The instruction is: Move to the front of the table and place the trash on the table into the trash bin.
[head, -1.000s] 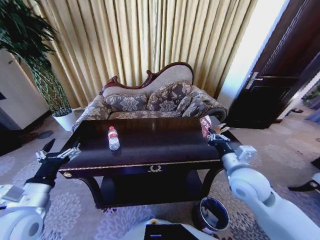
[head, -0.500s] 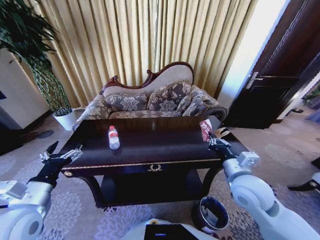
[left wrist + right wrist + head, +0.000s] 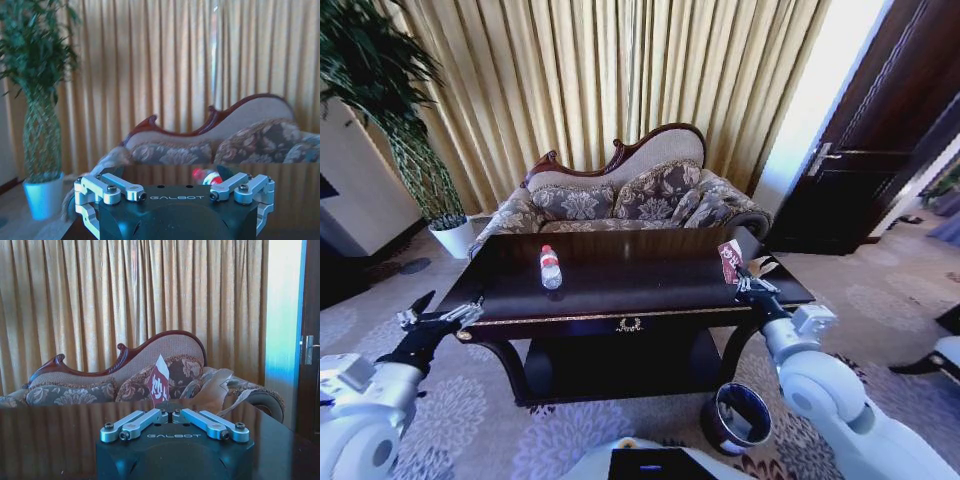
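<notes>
Sofa (image 3: 630,195) sits behind the desk (image 3: 630,290). My right gripper (image 3: 745,283) pinches the red wrapper (image 3: 729,261); my left gripper (image 3: 442,316) is wide open, empty.

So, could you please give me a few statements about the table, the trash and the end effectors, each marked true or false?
1. The bottle lies on the table. True.
2. The bin stands on the table. False: it is on the carpet by the table's right front leg.
3. The right end effector sits by the red wrapper. True.
4. The left end effector holds the bottle. False: it is open, off the table's left corner.
</notes>
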{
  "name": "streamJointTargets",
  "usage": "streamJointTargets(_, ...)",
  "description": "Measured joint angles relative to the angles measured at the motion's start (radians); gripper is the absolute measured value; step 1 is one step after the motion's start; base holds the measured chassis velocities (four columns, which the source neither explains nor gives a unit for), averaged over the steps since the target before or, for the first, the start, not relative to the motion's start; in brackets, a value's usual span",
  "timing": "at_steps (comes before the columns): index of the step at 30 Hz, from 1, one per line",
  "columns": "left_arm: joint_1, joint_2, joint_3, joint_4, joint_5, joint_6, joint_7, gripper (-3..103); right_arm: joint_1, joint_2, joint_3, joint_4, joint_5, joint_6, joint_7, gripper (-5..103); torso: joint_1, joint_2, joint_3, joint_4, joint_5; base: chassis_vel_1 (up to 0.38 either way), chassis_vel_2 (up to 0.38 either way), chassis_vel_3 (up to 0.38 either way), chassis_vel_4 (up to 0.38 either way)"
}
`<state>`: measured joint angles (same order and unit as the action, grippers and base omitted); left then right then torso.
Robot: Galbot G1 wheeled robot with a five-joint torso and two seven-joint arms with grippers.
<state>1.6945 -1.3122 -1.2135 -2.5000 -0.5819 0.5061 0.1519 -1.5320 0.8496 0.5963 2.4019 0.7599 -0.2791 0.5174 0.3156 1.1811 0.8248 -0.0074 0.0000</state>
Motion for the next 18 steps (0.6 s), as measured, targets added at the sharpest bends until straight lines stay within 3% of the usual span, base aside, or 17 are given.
streamJointTargets(4,-0.003,0.005,0.001,0.0,0.001,-0.013,0.027,100,-0.003,0.004,-0.005,-0.001,-0.007,0.007,-0.001,0,0.0,0.0,0.0,0.0,0.0,0.089,-0.071,-0.093,0.075)
streamJointTargets(7,-0.005,0.017,-0.003,0.0,0.002,-0.022,0.087,100,-0.011,0.014,-0.01,-0.001,-0.018,0.012,-0.002,0,0.0,0.0,0.0,0.0,0.0,0.099,-0.109,-0.095,0.095)
streamJointTargets(18,0.002,0.018,-0.003,0.0,0.003,-0.028,0.091,100,-0.023,0.028,-0.017,-0.002,-0.036,0.015,-0.008,0,0.0,0.0,0.0,0.0,-0.0001,0.148,-0.152,-0.14,0.146)
